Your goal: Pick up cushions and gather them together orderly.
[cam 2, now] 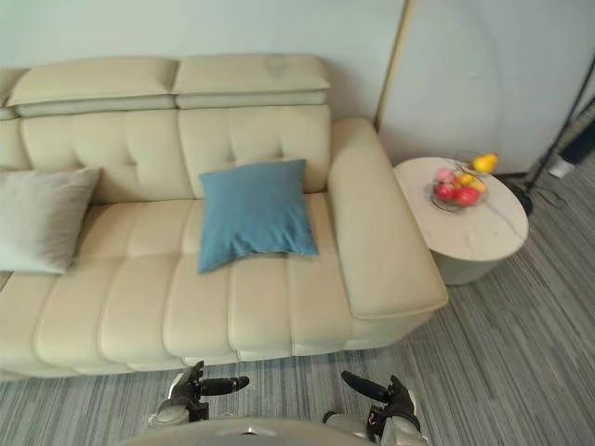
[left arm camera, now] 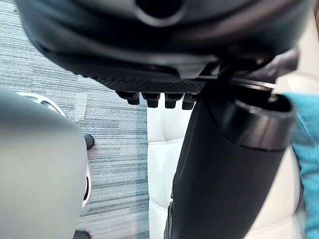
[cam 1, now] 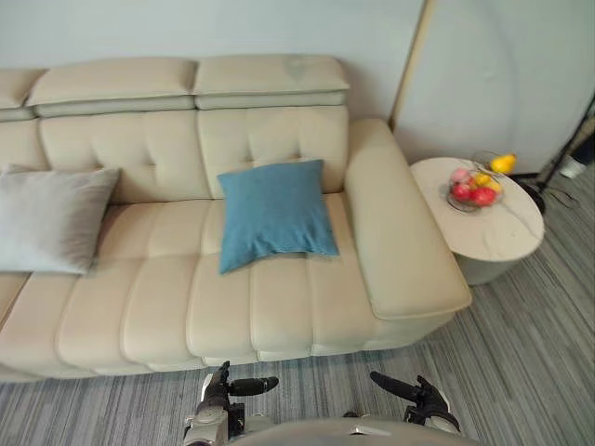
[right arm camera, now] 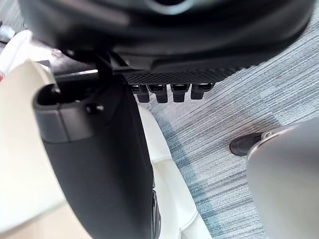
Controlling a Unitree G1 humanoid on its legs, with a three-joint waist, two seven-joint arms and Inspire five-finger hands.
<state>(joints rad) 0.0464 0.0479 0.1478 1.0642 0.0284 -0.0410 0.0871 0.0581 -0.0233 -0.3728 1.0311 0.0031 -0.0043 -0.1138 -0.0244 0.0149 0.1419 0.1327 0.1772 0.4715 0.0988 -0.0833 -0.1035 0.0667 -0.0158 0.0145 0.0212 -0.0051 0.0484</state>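
A blue cushion (cam 1: 274,216) leans on the backrest of the beige sofa (cam 1: 158,307), on its right seat next to the armrest. A grey cushion (cam 1: 46,218) stands against the backrest at the sofa's left end, well apart from the blue one. My left hand (cam 1: 223,395) and right hand (cam 1: 423,398) hang low over the carpet in front of the sofa, far from both cushions. Both are open with thumbs out and hold nothing. In the left wrist view a strip of the blue cushion (left arm camera: 309,149) shows past the left hand's thumb (left arm camera: 234,164).
A round white side table (cam 1: 502,232) stands right of the armrest and carries a wire bowl of fruit (cam 1: 474,189). A floor lamp base (cam 1: 535,190) sits behind it. Grey striped carpet lies between me and the sofa front.
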